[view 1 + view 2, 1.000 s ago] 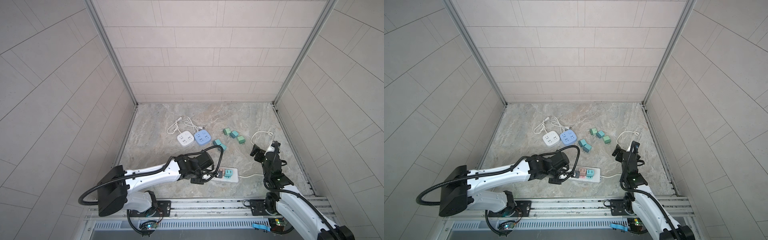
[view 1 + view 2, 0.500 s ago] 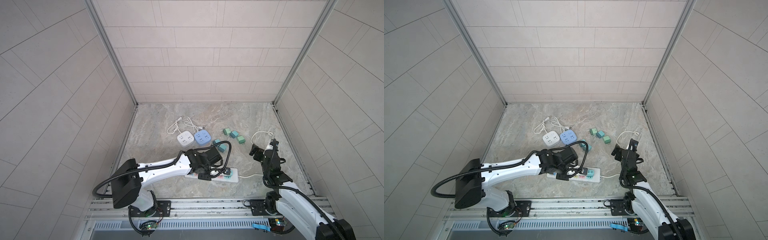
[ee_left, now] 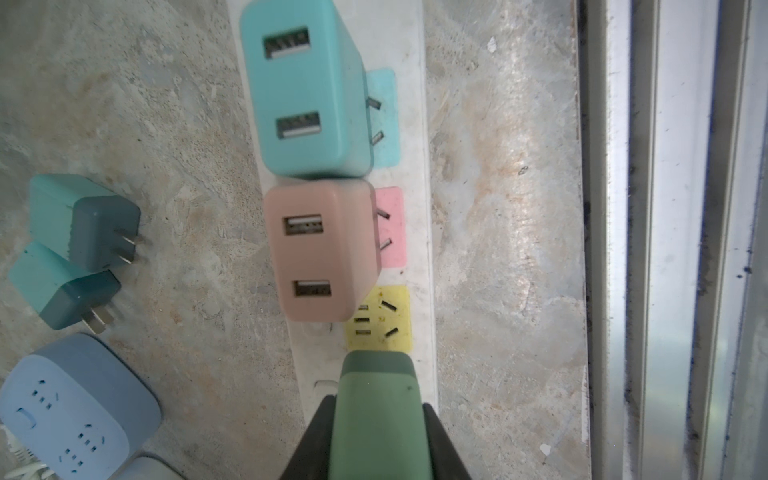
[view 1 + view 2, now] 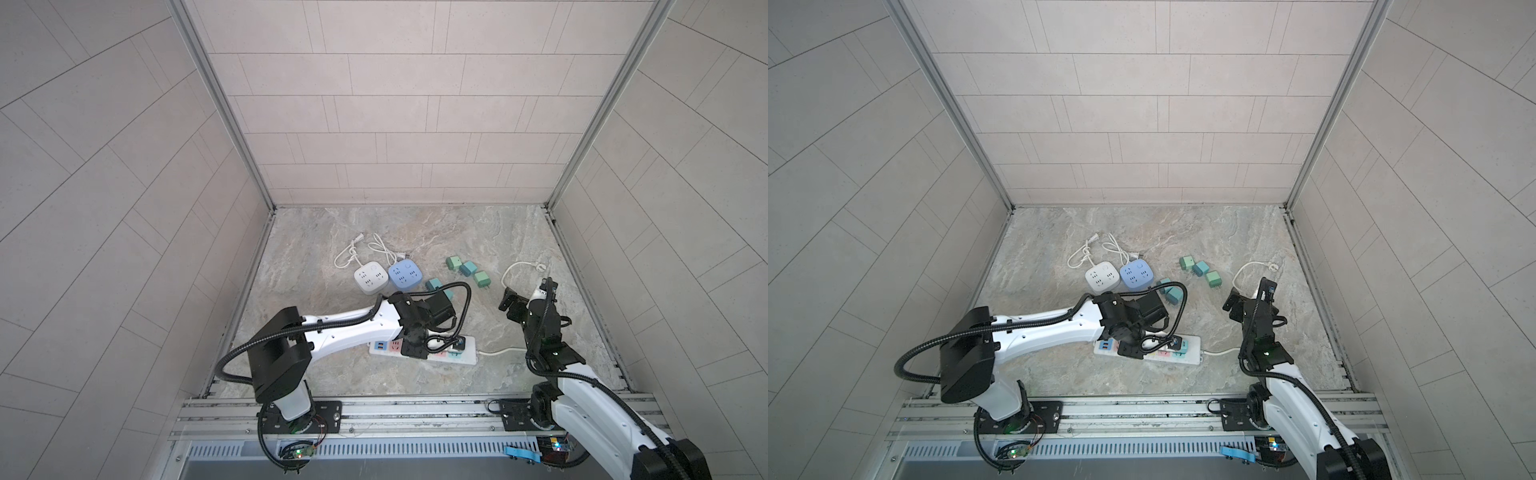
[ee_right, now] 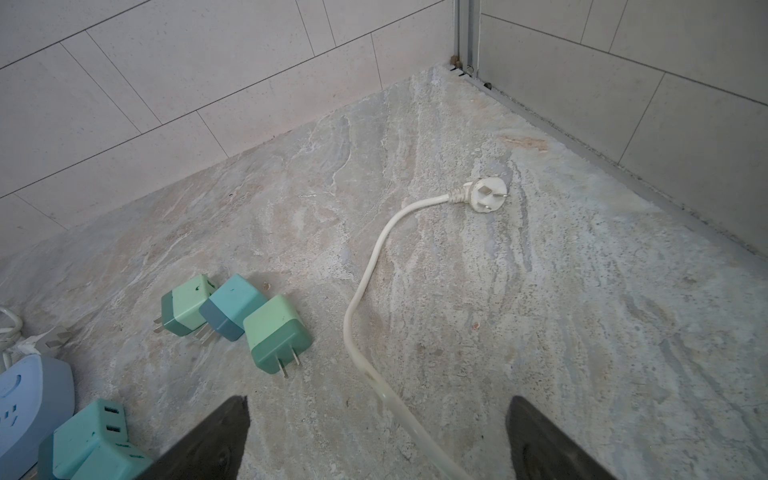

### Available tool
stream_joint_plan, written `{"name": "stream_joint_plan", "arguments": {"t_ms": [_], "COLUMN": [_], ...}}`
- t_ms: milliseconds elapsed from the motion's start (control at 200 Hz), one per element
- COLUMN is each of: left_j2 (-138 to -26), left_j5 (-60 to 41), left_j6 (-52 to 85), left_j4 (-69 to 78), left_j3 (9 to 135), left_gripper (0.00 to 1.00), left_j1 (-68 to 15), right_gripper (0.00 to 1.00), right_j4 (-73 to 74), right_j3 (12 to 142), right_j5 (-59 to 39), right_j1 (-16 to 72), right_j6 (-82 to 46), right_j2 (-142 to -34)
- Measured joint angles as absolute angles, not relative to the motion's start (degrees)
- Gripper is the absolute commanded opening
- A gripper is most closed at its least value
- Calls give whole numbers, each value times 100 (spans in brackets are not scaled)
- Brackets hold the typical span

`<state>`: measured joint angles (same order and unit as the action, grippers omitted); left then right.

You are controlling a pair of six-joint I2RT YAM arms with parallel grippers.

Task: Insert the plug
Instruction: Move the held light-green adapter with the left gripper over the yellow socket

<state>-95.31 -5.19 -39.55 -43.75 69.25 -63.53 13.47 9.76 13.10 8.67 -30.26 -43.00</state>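
My left gripper (image 3: 377,405) is shut on a dark green plug (image 3: 376,419). Its front end hangs just short of the yellow socket (image 3: 380,318) of the white power strip (image 3: 417,50). A teal plug (image 3: 303,87) and a pink plug (image 3: 320,249) sit in the neighbouring sockets. In both top views the left gripper (image 4: 415,349) (image 4: 1129,349) hovers over the strip (image 4: 469,357) (image 4: 1192,357) and hides the held plug. My right gripper (image 5: 378,401) (image 4: 509,301) (image 4: 1231,303) is open and empty above the floor.
Three loose green and teal plugs (image 5: 232,305) (image 4: 467,268) lie mid-floor, two more (image 3: 79,220) beside the strip. A blue cube socket (image 3: 75,407) (image 4: 405,275) and a white one (image 4: 368,280) stand behind. The strip's white cord (image 5: 374,257) runs under the right gripper. A metal rail (image 3: 673,208) borders the front.
My left gripper, still holding the green plug, has swung right from the strip's left end to above its middle. The right arm has barely moved.
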Motion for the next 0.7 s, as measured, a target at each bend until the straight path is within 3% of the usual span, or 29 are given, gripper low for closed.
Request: {"name": "stream_joint_plan", "arguments": {"t_ms": [700], "left_j2": [-10106], "left_j5": [-679], "left_j6": [-3970], "left_j4": [-4574], "left_j3": [7402], "left_gripper": [0], "left_j1": [-6348], "right_gripper": [98], "right_j4": [1347], "right_j3": [976], "right_j5": [1308], "right_j1": [867], "right_j6": [-3028], "right_j2": [-4296]}}
